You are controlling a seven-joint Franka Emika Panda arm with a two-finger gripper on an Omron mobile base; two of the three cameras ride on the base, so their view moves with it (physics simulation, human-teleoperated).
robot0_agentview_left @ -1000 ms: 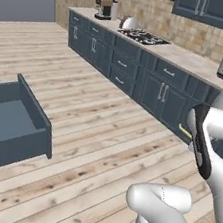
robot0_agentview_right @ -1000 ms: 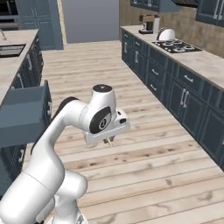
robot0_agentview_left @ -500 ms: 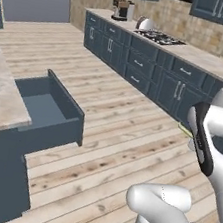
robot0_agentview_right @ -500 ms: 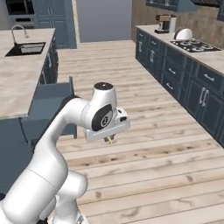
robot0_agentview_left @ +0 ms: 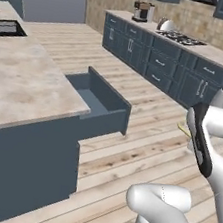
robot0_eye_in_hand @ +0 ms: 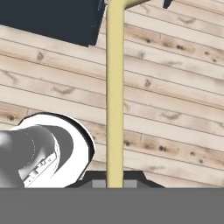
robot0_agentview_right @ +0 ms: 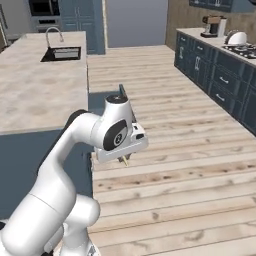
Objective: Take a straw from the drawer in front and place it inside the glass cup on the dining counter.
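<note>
My gripper (robot0_eye_in_hand: 114,180) is shut on the straw (robot0_eye_in_hand: 114,87), a pale yellow-green stick that runs straight away from the fingers over the wooden floor. In the right base view the gripper (robot0_agentview_right: 124,159) hangs under the white hand with a short end of the straw (robot0_agentview_right: 125,161) showing. A bit of the straw (robot0_agentview_left: 183,129) pokes out left of the wrist. The dark blue-grey drawer (robot0_agentview_left: 101,100) stands pulled open from the dining counter (robot0_agentview_left: 22,77), left of the arm. The glass cup is out of view.
A sink (robot0_agentview_right: 62,51) with a tap is set in the far end of the dining counter (robot0_agentview_right: 40,92). Along the far wall runs a counter with a stove (robot0_agentview_left: 181,38), a coffee machine (robot0_agentview_left: 142,11) and a kettle (robot0_agentview_right: 236,38). Plank floor (robot0_agentview_right: 190,150) lies between.
The whole scene has shifted as the base moved: the dining counter and open drawer now sit further right. The arm keeps its pose, with the straw still in the gripper.
</note>
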